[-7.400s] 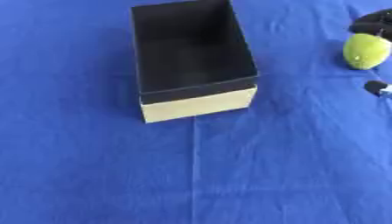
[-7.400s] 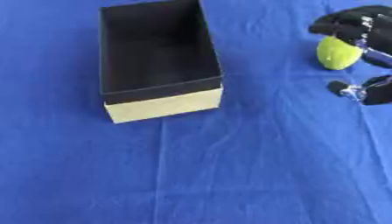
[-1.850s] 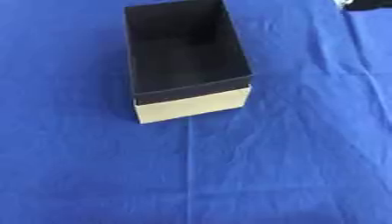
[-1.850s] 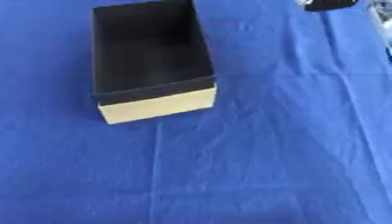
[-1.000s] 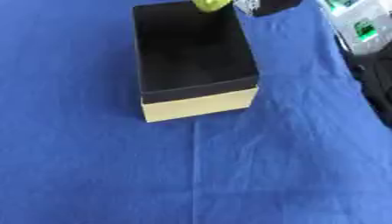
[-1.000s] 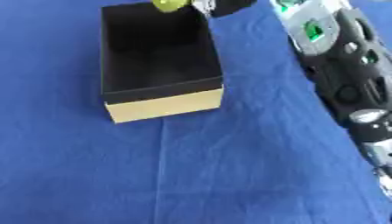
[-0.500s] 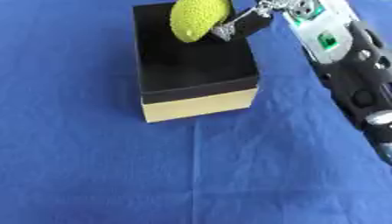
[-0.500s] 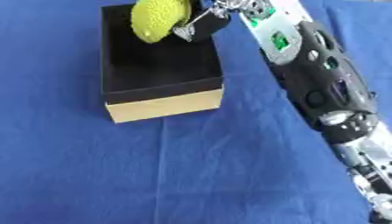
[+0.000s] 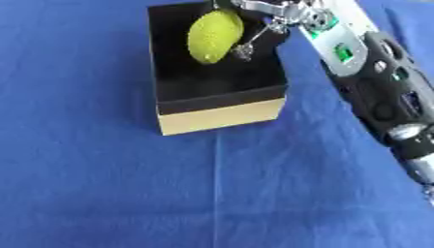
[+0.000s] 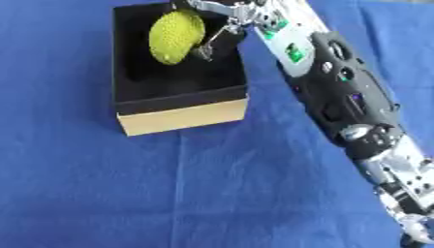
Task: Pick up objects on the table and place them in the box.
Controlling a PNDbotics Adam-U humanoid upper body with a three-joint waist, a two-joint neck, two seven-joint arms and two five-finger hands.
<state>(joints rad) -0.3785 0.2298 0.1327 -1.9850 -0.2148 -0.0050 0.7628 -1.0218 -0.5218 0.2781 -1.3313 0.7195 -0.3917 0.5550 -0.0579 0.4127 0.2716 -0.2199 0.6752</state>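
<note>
A yellow-green bumpy fruit [image 9: 213, 36] hangs over the open black box [image 9: 254, 86], which has a tan front wall and stands at the upper middle of the blue cloth. My right hand [image 9: 273, 17] reaches in from the lower right along its long black and silver arm, and its fingers are curled round the fruit from the right and top. The fruit is above the box's inside, and I cannot tell whether it touches the floor. My left hand shows in neither view.
The blue cloth [image 9: 101, 184] covers the whole table, with a crease running down below the box. My right forearm [image 10: 339, 97] crosses the space to the right of the box.
My right hand has carried the fruit down and a little further over the box's inside. The arm has stretched further in from the right.
</note>
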